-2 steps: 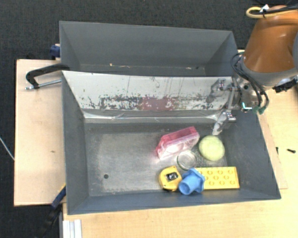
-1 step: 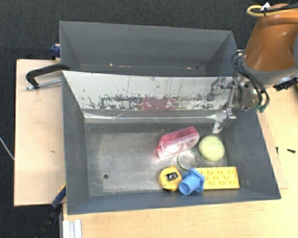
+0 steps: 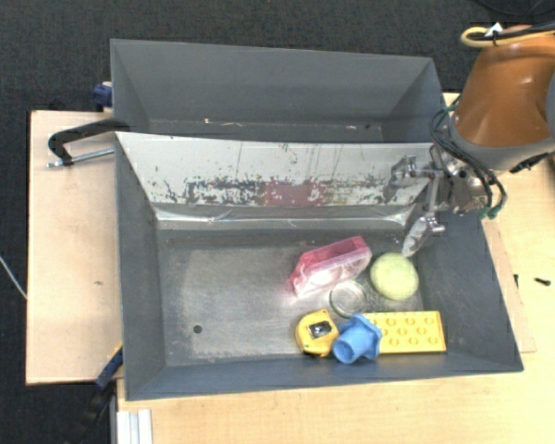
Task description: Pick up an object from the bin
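From my screen, the grey metal bin (image 3: 213,285) takes up most of the view, its floor bare on the left and all the loose things gathered toward the right front corner. The arm (image 3: 509,91), with its orange cover, comes in over the bin's upper right rim. Its gripper (image 3: 408,205) hangs by the right wall, above the floor. I read the fingers (image 3: 418,234) as spread apart with nothing between them, one reaching toward the back wall and the other angled down toward the things.

In the cluster, the yellow studded plate (image 3: 409,332) lies flat nearest the front wall. The pink packet (image 3: 329,265) lies behind it and to the left. The pale green ball (image 3: 394,278) sits just right of the packet, and of all the things it is the one closest to the lower finger, near its tip but not touching. The blue cylinder piece (image 3: 356,340) rests against the plate's left end, with the yellow tape measure (image 3: 316,331) just beside it. A small clear round cup (image 3: 347,298) sits between packet, ball and tape measure.
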